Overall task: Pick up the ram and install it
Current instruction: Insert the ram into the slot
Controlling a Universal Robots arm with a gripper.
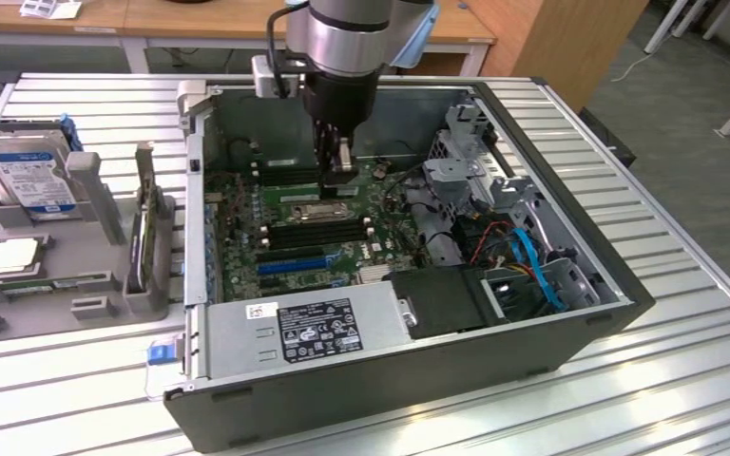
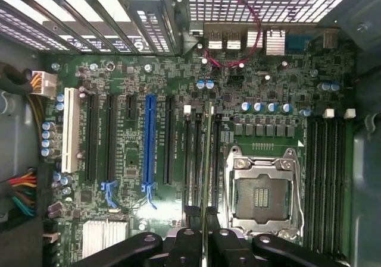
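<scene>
Holding ram (image 2: pixel 206 160) edge-on above slots (image 2: pixel 196 160), 12 o'clock of socket (image 1: pixel 320 201) in exterior view.
Pinching it by upper long edge with claw (image 2: pixel 205 246), pressed on both faces. Looks light, stiff, thin, fragile: judged best gripped mid-length on board edges, clear of contacts; narrow hold, so could tilt or slip under uneven push.

Silver cylindrical wrist (image 1: pixel 346 38), black cable (image 1: pixel 273 43) looping beside it, grey side box (image 1: pixel 271 78), black jointed claw (image 1: pixel 339 169)
</scene>
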